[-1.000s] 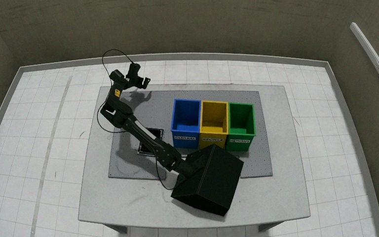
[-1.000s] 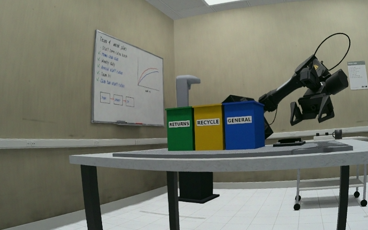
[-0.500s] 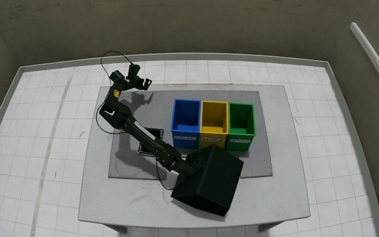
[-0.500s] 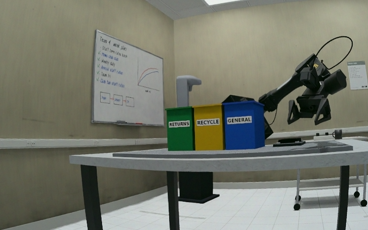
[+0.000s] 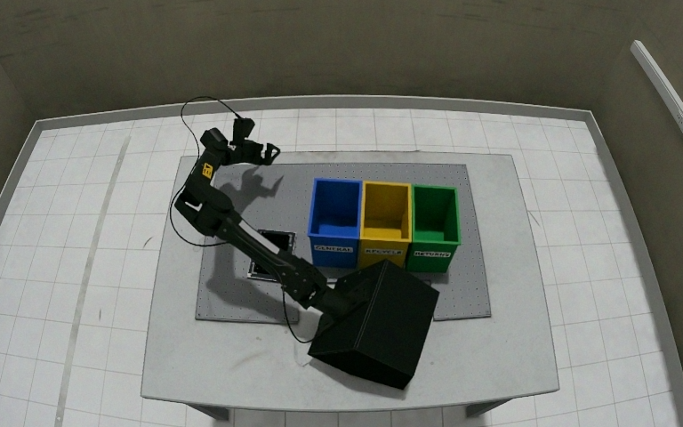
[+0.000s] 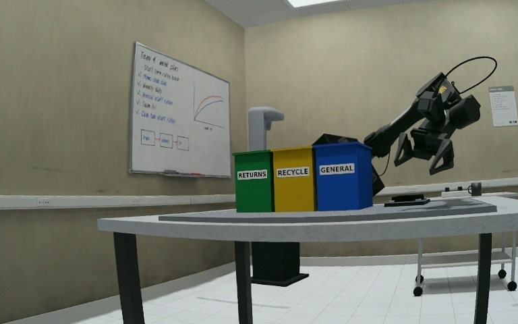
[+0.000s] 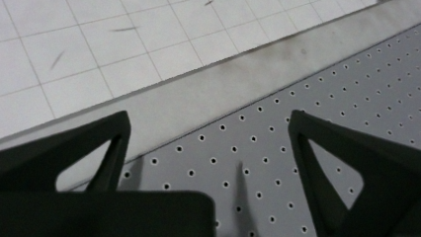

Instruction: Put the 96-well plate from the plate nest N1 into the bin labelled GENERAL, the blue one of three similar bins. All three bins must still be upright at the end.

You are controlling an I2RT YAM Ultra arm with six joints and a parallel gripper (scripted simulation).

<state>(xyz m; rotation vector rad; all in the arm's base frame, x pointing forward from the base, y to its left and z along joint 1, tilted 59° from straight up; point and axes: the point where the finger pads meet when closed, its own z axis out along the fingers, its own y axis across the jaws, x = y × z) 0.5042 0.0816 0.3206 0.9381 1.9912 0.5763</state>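
Note:
The plate nest N1 with the dark 96-well plate (image 5: 277,243) lies on the grey perforated mat, partly hidden under my arm; it also shows low and flat in the exterior view (image 6: 407,198). The blue GENERAL bin (image 5: 333,221) stands upright at the left of the row, but at the right in the exterior view (image 6: 342,175). My gripper (image 5: 267,153) is open and empty, held high above the mat's far left corner, well away from the nest; in the exterior view (image 6: 420,156) its fingers point down. The wrist view (image 7: 210,123) shows only mat and table edge between the fingers.
The yellow RECYCLE bin (image 5: 385,221) and green RETURNS bin (image 5: 433,226) stand upright beside the blue one. The black base box (image 5: 380,322) sits at the table's front. The table edge and floor lie just beyond the gripper.

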